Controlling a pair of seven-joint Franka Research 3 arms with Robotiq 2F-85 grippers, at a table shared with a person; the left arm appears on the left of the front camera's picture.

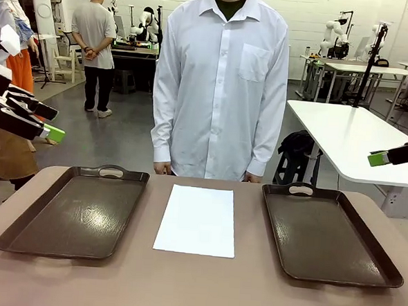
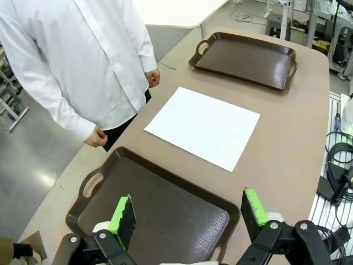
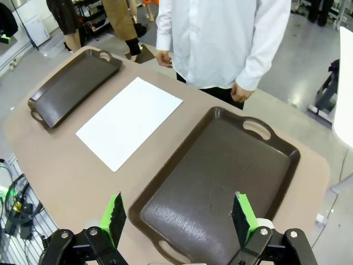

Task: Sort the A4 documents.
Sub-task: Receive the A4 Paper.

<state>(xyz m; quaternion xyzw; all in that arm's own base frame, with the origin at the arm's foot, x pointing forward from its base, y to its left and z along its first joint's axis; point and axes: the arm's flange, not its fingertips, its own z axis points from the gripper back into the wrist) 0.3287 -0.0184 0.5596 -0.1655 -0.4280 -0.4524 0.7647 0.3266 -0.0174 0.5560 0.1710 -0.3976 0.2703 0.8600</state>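
A white A4 document [image 1: 197, 220] lies flat in the middle of the table between two dark trays; it also shows as the white A4 sheet [image 2: 203, 125] and the white A4 sheet [image 3: 129, 120] in the wrist views. My left gripper [image 1: 36, 122] hangs open high at the left edge, above and left of the left tray. Its own view shows the left gripper [image 2: 187, 212] open over that tray, nothing between the pads. My right gripper [image 1: 387, 157] hovers at the right edge; in its own view the right gripper [image 3: 179, 215] stands open above the right tray.
The left tray [image 1: 26, 236] and right tray [image 1: 384, 271] are both empty, handles at the far and near ends. A person in a white shirt [image 1: 220, 85] stands at the far edge, hands at their sides. A white table [image 1: 343, 137] stands behind at right.
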